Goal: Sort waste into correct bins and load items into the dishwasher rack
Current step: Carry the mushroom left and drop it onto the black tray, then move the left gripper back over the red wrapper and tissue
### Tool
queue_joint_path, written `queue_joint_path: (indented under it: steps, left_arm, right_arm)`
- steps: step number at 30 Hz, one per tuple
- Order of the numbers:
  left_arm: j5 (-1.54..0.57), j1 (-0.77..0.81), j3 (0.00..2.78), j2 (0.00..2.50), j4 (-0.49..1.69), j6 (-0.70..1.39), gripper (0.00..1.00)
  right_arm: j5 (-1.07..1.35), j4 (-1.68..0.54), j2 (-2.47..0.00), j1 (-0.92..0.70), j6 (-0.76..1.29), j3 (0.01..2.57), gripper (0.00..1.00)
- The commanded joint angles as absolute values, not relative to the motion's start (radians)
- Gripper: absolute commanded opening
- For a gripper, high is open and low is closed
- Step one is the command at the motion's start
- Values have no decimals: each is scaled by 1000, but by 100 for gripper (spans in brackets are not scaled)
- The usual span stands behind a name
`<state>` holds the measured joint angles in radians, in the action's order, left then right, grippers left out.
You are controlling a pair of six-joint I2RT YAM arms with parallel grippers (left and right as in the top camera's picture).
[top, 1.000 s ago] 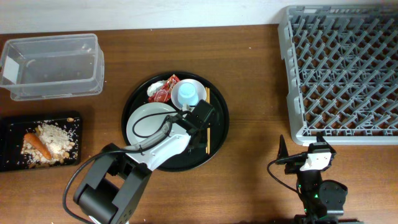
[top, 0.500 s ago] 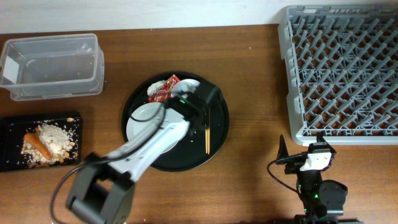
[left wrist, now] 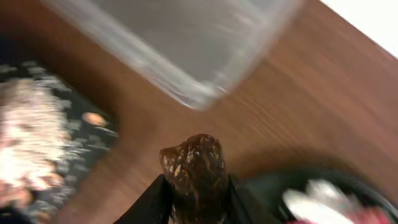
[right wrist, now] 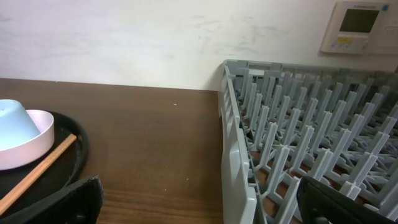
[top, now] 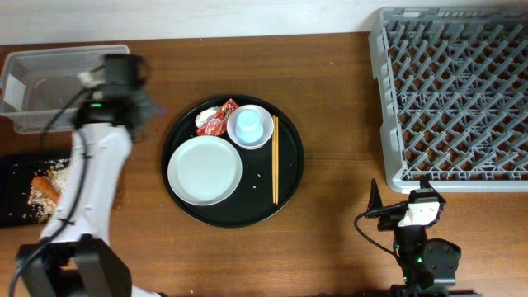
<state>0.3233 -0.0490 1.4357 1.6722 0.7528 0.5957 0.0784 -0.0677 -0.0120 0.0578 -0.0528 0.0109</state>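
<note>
My left gripper (top: 145, 108) is shut on the small brown lump (left wrist: 198, 169) and holds it over bare table, just right of the clear tub (top: 70, 87) and above the black shallow tray (top: 12, 177). That tray holds the carrot (top: 43, 187) and rice scraps (left wrist: 28, 146). On the large round black tray (top: 247, 210) lie the grey plate (top: 205, 170), the bowl (top: 266, 137) with the blue cup (top: 249, 125) in it, the red wrapper (top: 219, 120), the white tissue (top: 205, 118) and the chopsticks (top: 275, 161). My right gripper (top: 401, 195) is open and empty beside the rack (top: 454, 91).
The left arm lies across the black shallow tray and hides part of it. The rack's near wall (right wrist: 239, 168) stands close to my right gripper (right wrist: 199, 205). The bowl (right wrist: 31, 142) and a chopstick (right wrist: 37, 175) show at the left of the right wrist view.
My left arm has swung from the round tray far to the left, carrying the brown lump. The plate and bowl are now uncovered. The right arm has not moved.
</note>
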Motion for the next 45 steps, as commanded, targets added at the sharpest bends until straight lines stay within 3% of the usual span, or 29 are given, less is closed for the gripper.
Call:
queue_joint_path:
  steps: [1, 12, 32, 36, 37, 38, 45]
  left_arm:
    - [329, -216, 1442, 1713, 748, 644, 29]
    - [311, -462, 1442, 1893, 807, 643, 29]
    - [303, -550, 1441, 1906, 867, 643, 35]
    - [188, -550, 1441, 1905, 870, 642, 34]
    - [128, -550, 1442, 1901, 870, 635, 25]
    - [68, -550, 1443, 1889, 870, 635, 21]
    - [-191, -548, 1443, 1723, 857, 635, 25]
  right_arm:
    - [74, -72, -4, 52, -47, 6, 98]
    - [74, -72, -4, 52, -47, 6, 98]
    - [74, -72, -4, 52, -47, 6, 99]
    - [74, -72, -4, 52, -47, 6, 98]
    - [74, -72, -4, 52, -47, 6, 98]
    - [74, -72, -4, 52, -47, 6, 98]
    - [74, -72, -4, 52, -47, 6, 98]
